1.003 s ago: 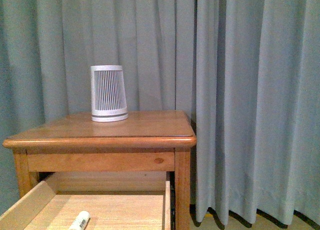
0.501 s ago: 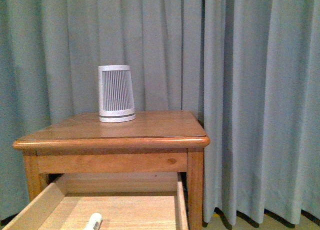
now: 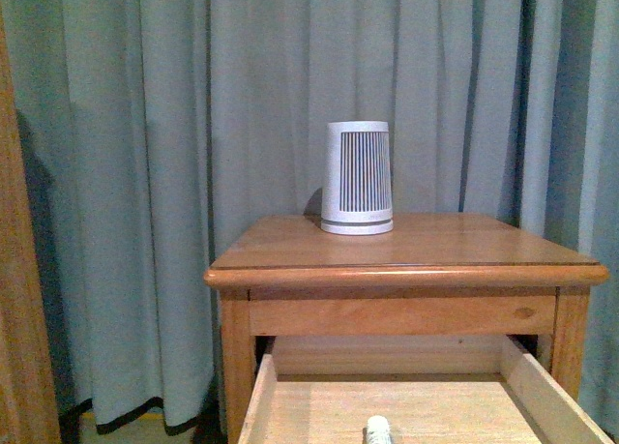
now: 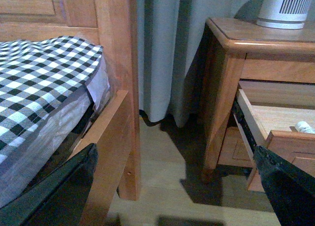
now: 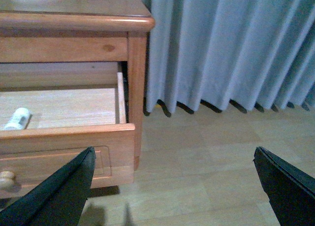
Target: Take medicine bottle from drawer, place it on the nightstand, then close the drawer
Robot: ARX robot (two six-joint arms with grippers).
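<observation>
The nightstand [image 3: 435,243] stands in front of me with its upper drawer [image 3: 257,398] pulled out. The medicine bottle [image 3: 378,430] lies on its side on the pale drawer floor; only its end shows at the bottom of the front view. It also shows in the right wrist view as the small white medicine bottle [image 5: 17,118] behind the drawer front [image 5: 64,137], above the round knob [image 5: 7,178]. My right gripper [image 5: 172,196] hangs open over the floor, right of the drawer. My left gripper [image 4: 179,196] is open over the floor between bed and nightstand [image 4: 231,53].
A white ribbed tapered cylinder [image 3: 358,178] stands at the back of the nightstand top. A wooden bed frame [image 4: 115,83] with checked bedding [image 4: 39,73] is to the left. Grey curtains [image 3: 145,173] hang behind. Wood flooring [image 5: 206,162] lies to the right.
The front view has swung left: the nightstand now sits further right in the picture and the bed frame shows at the left edge. The bottle still lies in the drawer.
</observation>
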